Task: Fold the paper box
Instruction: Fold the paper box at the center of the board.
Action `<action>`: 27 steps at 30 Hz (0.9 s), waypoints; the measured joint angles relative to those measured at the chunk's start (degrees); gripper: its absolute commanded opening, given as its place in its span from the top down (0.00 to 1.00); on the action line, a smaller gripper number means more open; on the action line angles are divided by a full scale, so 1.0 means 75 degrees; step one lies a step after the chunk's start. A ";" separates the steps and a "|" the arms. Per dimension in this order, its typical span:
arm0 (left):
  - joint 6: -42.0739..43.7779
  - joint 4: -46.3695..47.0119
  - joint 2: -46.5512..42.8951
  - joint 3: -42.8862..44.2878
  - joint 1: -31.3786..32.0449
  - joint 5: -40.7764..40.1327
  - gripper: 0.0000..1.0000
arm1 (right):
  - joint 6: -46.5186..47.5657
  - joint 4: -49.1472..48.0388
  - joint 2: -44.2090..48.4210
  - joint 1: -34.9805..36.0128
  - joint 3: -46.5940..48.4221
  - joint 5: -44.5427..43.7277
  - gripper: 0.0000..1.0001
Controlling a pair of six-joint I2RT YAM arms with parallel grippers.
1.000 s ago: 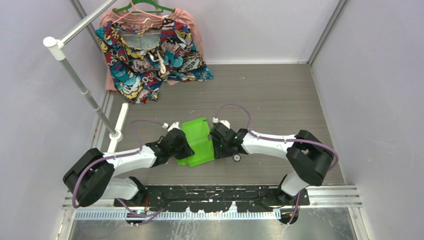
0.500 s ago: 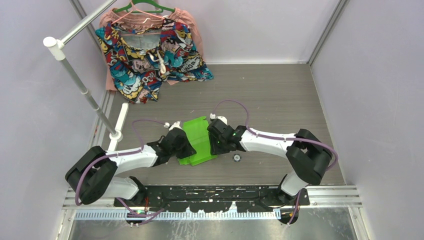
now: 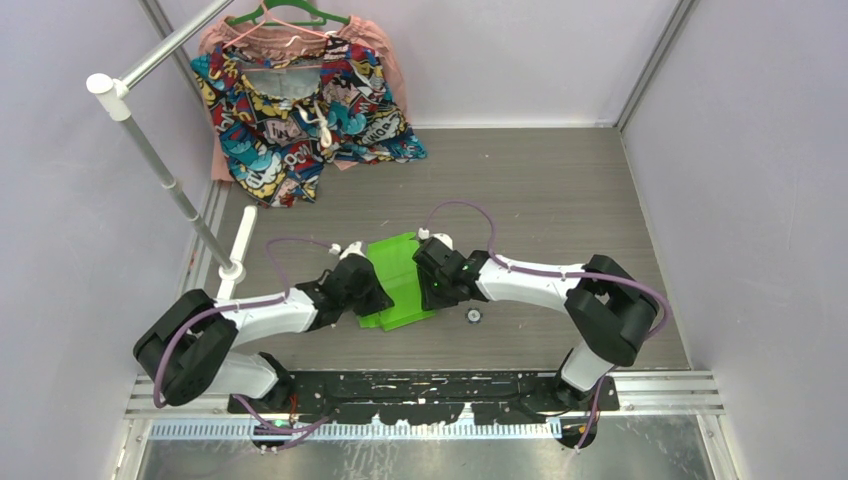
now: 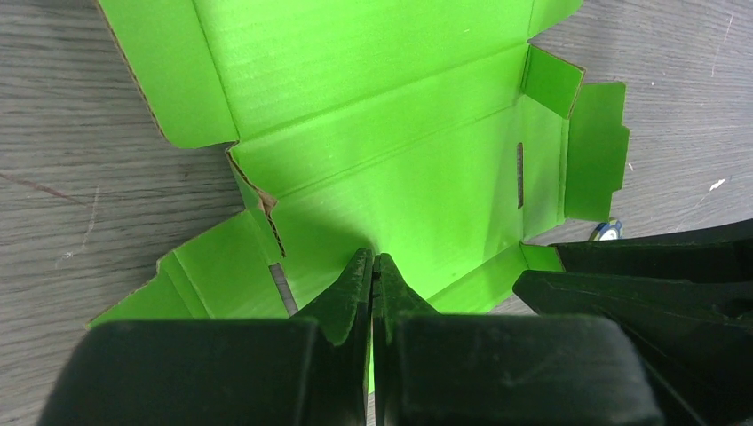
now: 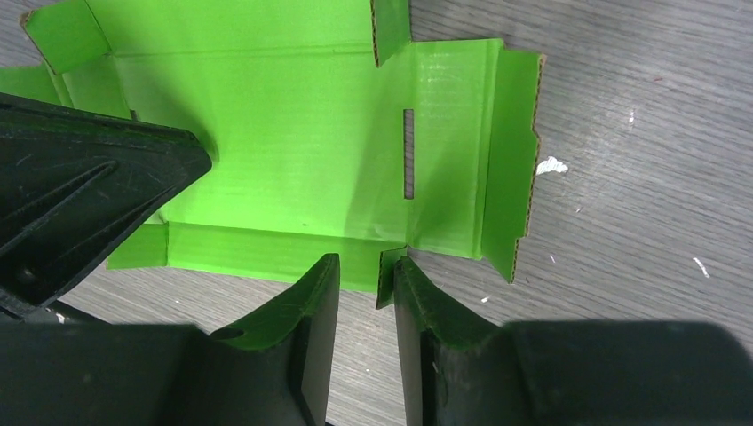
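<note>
At the middle of the bench (image 3: 560, 200), seen from above, the green box (image 3: 395, 275) lies opened out as a flat sheet, with the left tool (image 3: 362, 288) on its left edge and the right tool (image 3: 436, 284) on its right edge. A patterned garment (image 3: 300, 110) hangs at the far left corner, well apart. From the left wrist, the box spreads flat on the wood grain, side flaps partly raised, and the left tool's fingers (image 4: 355, 284) are closed tip to tip, resting on the near part of the middle panel. From the right wrist, the right tool's fingers (image 5: 315, 293) stand a little apart at the box's near edge. A small flap stands in the gap against one finger, and the gap is wider than the card. A narrow slot (image 5: 408, 153) shows in the panel beyond.
</note>
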State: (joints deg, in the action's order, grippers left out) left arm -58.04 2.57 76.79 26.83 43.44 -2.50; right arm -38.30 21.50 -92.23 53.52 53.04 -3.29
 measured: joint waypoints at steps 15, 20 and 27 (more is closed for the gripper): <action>0.0003 0.0117 0.0251 0.0157 0.0000 0.0017 1.00 | 0.0076 0.0052 -0.0356 0.0070 0.0154 0.0093 0.66; 0.0000 0.0221 0.0344 0.0187 0.0006 0.0029 1.00 | 0.0064 -0.0096 -0.0516 0.0189 0.0187 0.0172 0.66; 0.0000 0.0376 0.0431 0.0201 0.0009 0.0029 1.00 | 0.0064 -0.0192 -0.0554 0.0221 0.0201 0.0224 0.64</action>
State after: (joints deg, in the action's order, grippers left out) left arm -58.04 5.39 80.03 28.34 43.51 -2.28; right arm -37.82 20.05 -96.38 55.18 54.54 -1.61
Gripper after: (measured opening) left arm 0.006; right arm 0.345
